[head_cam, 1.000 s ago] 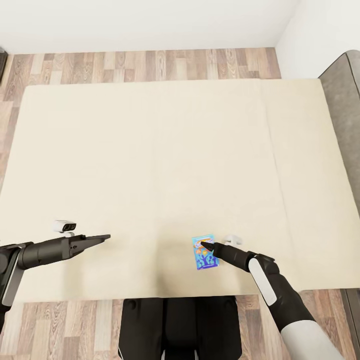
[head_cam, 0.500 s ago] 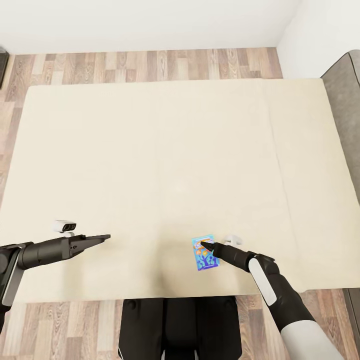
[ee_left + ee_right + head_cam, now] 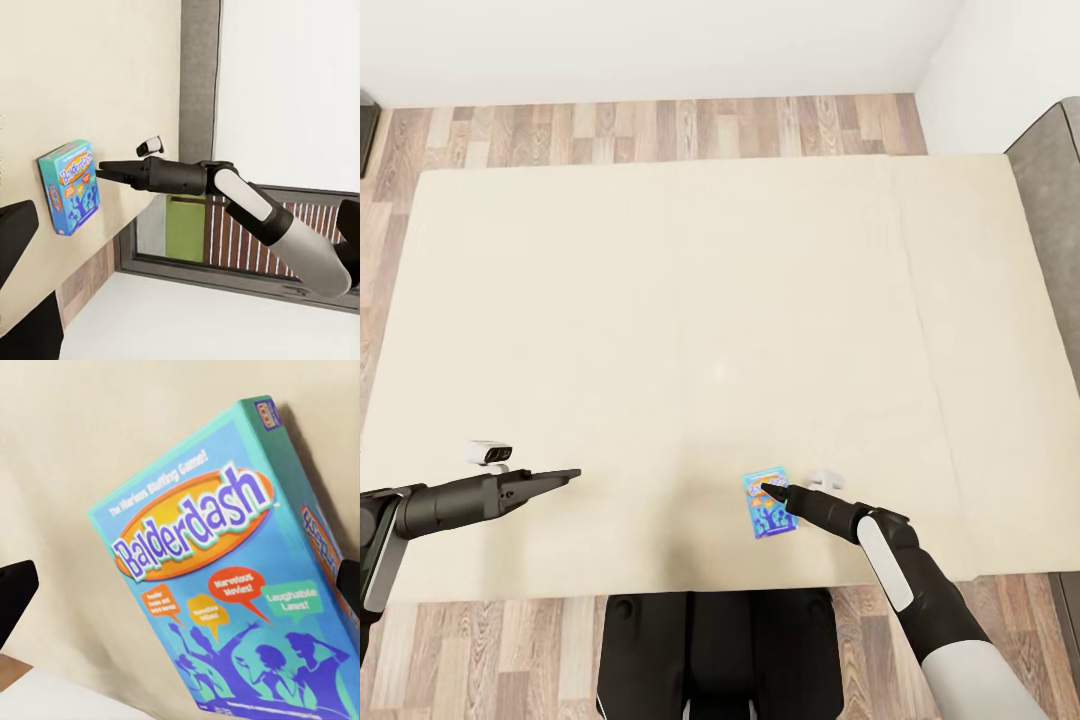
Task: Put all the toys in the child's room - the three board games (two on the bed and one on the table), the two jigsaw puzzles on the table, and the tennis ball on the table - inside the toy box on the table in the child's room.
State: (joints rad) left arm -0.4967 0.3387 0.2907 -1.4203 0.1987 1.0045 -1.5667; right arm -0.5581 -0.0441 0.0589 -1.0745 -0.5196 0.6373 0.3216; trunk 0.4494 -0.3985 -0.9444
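A light blue board game (image 3: 768,515) with purple "Balderdash" lettering lies flat on the beige bed (image 3: 660,300), close to its near edge. My right gripper (image 3: 768,489) hovers just over the box's far end. In the right wrist view the box (image 3: 217,585) sits between two widely spread fingertips (image 3: 15,592), so this gripper is open and grips nothing. The left wrist view shows my right arm reaching to the game (image 3: 71,187) from the side. My left gripper (image 3: 572,474) hangs open and empty over the mattress, well to the left of the game.
The grey headboard (image 3: 1050,200) runs along the bed's right side. Wood-plank floor (image 3: 660,125) and a white wall lie beyond the far edge. My dark base (image 3: 710,650) stands against the near edge. A grey-framed window (image 3: 225,240) appears in the left wrist view.
The head view has drifted very slightly. Both arms and the board game hold their places.
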